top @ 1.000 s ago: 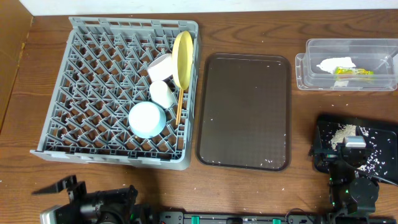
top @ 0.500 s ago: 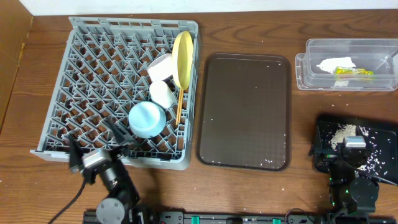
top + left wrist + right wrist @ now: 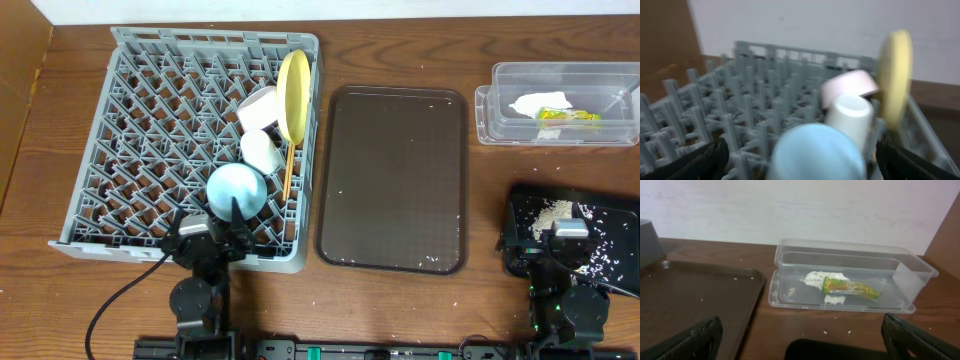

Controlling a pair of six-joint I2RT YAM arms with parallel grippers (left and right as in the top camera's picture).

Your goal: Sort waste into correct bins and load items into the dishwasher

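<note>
Grey dish rack [image 3: 150, 130] holding yellow plate [image 3: 293, 95], light blue bowl [image 3: 237, 190], white cup [image 3: 262, 150]; left hand [image 3: 800, 157] spread; right hand [image 3: 802, 340] spread

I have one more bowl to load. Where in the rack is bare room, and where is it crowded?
In the rack, the left and middle pegs are bare, from its left wall across to the white cup. Its right side is crowded: yellow plate, pink bowl, blue bowl and chopsticks.

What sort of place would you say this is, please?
Probably a robotics test bench staged as a dish-clearing station: a grey dish rack holding a yellow plate, a brown serving tray and a clear tub with a snack wrapper, on a wooden table.
</note>
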